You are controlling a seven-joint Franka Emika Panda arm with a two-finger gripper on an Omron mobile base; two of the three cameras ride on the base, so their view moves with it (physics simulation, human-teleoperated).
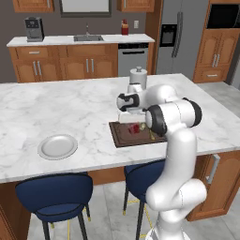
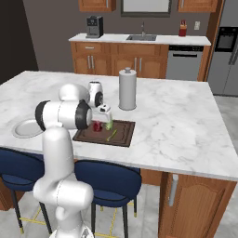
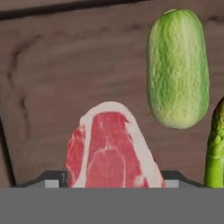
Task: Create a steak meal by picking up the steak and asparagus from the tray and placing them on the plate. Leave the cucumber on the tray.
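The tray (image 1: 126, 136) lies on the marble counter (image 1: 70, 103), near its front edge, and serves as the landmark here. The arm reaches down over the tray, and the gripper (image 1: 132, 121) hangs low above the tray's middle, right over the steak (image 1: 135, 127). From the right base view the gripper (image 2: 103, 118) sits just above the steak (image 2: 97, 126), with the cucumber (image 2: 109, 125) close beside it on the side toward the paper towel roll (image 2: 127, 88). The asparagus (image 2: 112, 135) lies on the tray (image 2: 123, 137) nearer the counter's front edge, slightly apart from the other two.

In the hand view the steak (image 3: 111, 146) fills the lower middle, red with a pale fat rim, resting on the tray's brown wood (image 3: 52, 78). It sits between two grey finger parts at the bottom edge. Whether the jaws are clamped on the steak or merely standing apart at its sides cannot be told from these pictures; contact is hidden at the frame's bottom. The cucumber (image 3: 178, 68) lies beyond the steak and to one side, not touching it. The asparagus (image 3: 215, 148) shows at the edge, just beside the cucumber's near end.

The plate (image 1: 57, 146) sits on the counter well apart from the tray, to its left in the left base view, near the front edge. In the right base view the plate (image 2: 23, 128) is partly hidden behind the arm.
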